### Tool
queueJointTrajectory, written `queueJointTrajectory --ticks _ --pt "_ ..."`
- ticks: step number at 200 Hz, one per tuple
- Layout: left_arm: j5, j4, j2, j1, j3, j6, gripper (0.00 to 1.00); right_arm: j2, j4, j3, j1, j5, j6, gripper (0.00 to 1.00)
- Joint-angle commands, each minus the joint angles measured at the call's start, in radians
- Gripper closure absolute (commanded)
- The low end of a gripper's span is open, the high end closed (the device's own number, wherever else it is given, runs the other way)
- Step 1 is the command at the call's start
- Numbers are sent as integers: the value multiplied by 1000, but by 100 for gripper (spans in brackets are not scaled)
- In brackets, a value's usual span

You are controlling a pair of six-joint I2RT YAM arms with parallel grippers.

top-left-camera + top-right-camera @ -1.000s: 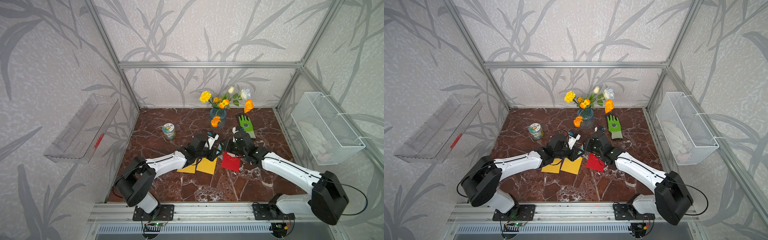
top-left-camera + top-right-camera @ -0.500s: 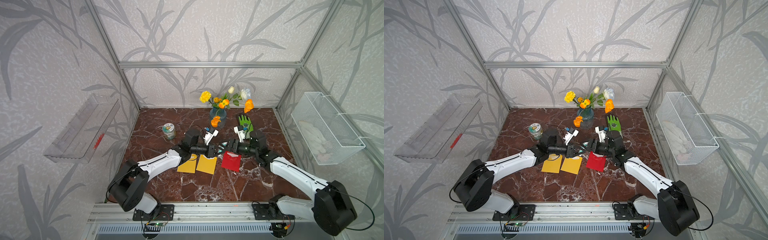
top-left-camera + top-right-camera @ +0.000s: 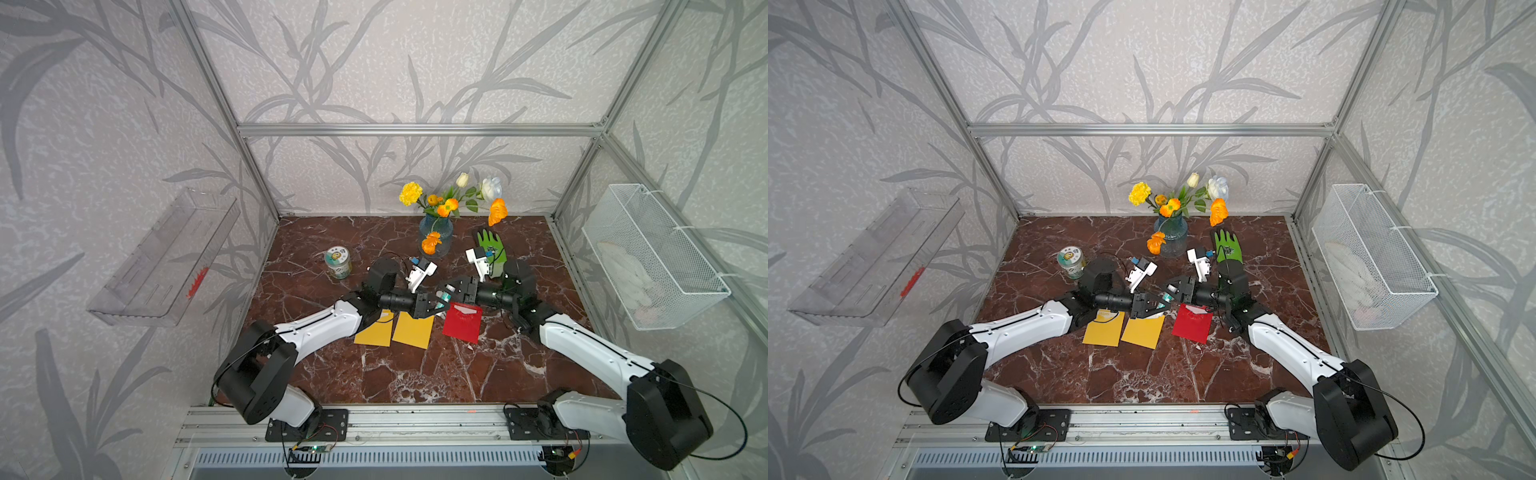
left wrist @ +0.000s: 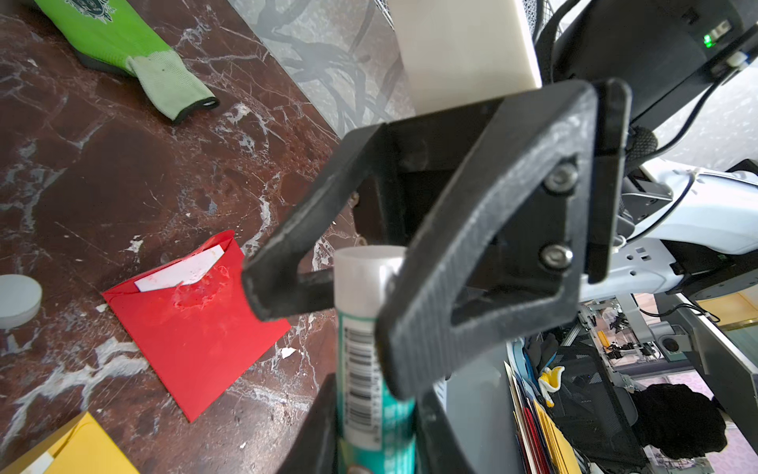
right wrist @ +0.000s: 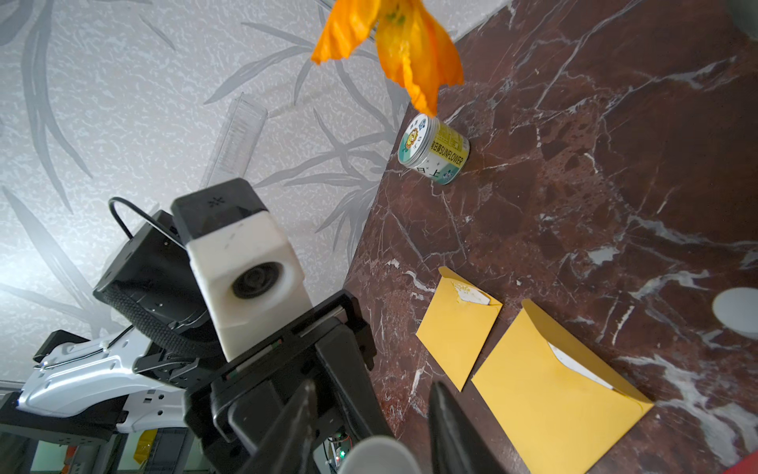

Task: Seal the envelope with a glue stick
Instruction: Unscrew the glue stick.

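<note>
Sideways, glue stick (image 4: pixel 365 357), white end rightward

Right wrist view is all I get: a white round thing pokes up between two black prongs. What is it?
Observer: The cap end of the glue stick; the left wrist view shows its teal barcoded label.
Operator: Who is holding it?
Observer: The left gripper is shut on its body. The right gripper has its jaws either side of the cap, but I cannot tell whether they pinch it.
Operator: Is there an envelope outside my picture?
Observer: A red envelope lies flat, white paper peeking from under its flap.
</note>
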Motion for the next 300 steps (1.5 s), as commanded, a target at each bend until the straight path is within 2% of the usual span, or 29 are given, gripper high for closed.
queueJointTrajectory --ticks 1,64,94,124,181,194,206,212,220,241,275,287,300 --pt "6 15 -9 3 -12 8 99 -9 18 8 -4 -11 -6 65" --pt "18 26 5 2 -18 12 98 25 -14 20 -5 -6 -19 89" --pt "-45 -12 1 0 -20 51 99 51 -66 25 -3 64 -11 100" --pt "-252 -82 -15 -20 -17 117 99 93 -201 54 33 249 -1 100" --pt "-699 -180 6 -97 -6 173 100 189 -554 199 188 780 43 100" --pt "-730 -200 20 -98 1 174 100 200 -609 242 217 846 49 100" --pt "-713 -223 24 -99 13 185 100 195 -608 259 220 830 29 100" --pt "-688 -230 23 -95 16 189 100 186 -588 258 220 813 9 96" --pt "-650 -233 17 -91 15 190 100 168 -561 253 218 784 -26 81" --pt "-496 -203 7 -62 7 164 100 101 -443 207 202 667 -97 56" --pt "-238 -91 -23 -4 -23 85 100 17 -328 145 110 336 -126 29" --pt "-169 -34 -38 9 -39 53 100 -3 -312 128 80 252 -137 21" --pt "-105 3 -47 20 -42 28 100 -29 -265 92 51 192 -133 17"
